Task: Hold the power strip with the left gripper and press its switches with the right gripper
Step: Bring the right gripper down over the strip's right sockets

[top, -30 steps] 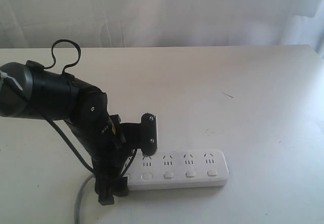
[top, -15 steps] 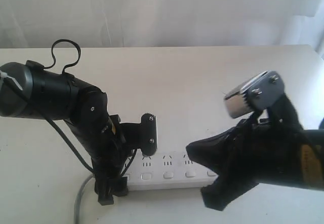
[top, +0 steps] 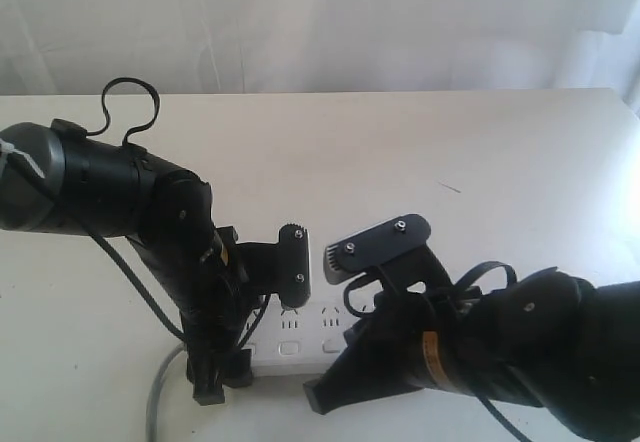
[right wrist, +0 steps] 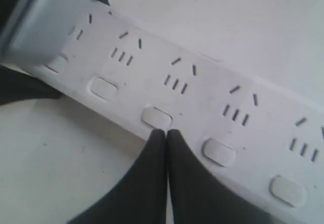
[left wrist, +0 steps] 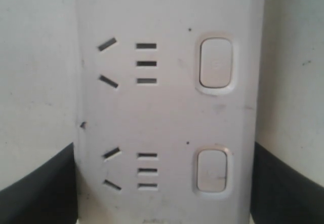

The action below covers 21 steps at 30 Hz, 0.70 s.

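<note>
Right wrist view: power strip [right wrist: 202,89] lies flat on the tabletop [top: 450,142], sockets up. Exterior view: long axis runs left to right, cord [top: 158,394] end pointing left. Switches [right wrist: 218,152] sit in a row along the edge nearer that camera.

Middle switch [right wrist: 156,117] lies directly ahead of the right end effector [right wrist: 166,133]. Its fingers [right wrist: 152,173] are pressed together and empty, tips still short of the button. Right arm is nearer the switches.

Left end effector [top: 252,327] straddles the strip crosswise at the cord end, clamped on both long edges.

Next move, likely: a short push onto the button.
</note>
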{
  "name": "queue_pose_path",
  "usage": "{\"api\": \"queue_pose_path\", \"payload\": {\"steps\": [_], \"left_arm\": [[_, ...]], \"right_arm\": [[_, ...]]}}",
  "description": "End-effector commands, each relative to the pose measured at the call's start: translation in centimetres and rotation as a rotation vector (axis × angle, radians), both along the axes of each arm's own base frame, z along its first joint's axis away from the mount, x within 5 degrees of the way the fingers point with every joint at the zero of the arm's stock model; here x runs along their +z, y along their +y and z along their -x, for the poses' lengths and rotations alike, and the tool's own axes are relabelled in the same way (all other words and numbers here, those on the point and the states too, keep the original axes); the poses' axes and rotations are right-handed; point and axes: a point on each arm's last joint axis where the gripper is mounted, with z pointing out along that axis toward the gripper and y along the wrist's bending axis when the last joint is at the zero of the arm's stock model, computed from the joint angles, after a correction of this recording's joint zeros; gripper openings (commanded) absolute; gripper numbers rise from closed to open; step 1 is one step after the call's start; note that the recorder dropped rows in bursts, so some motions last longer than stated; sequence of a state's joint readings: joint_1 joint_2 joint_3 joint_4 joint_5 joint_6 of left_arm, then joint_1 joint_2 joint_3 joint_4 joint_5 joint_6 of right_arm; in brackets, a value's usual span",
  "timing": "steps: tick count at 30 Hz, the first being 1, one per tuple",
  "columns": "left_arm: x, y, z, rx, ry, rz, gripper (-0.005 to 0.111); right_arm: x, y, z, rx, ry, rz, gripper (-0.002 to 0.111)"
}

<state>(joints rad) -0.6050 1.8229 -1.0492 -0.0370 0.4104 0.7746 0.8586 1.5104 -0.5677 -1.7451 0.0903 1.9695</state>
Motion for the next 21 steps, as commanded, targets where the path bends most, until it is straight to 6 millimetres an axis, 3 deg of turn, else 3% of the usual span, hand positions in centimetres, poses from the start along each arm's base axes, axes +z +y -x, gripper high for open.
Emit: {"api": "queue_pose_path", "payload": {"steps": [1, 15, 21], "left_arm": [[-1.1, 0.6, 0.8, -0.065, 0.064, -0.090, 0.000], [-1.1, 0.9, 1.1, -0.084, 0.096, -0.117, 0.000], [-1.1, 0.9, 1.1, -0.084, 0.096, -0.117, 0.000]], "right_arm": [[0.7, 1.5, -0.6, 0.009, -0.019, -0.025, 0.000], [-1.1, 2.0, -0.5, 0.037, 0.050, 0.004, 0.000], [-1.7, 2.7, -1.4, 0.018, 0.040, 0.028, 0.000]]}}
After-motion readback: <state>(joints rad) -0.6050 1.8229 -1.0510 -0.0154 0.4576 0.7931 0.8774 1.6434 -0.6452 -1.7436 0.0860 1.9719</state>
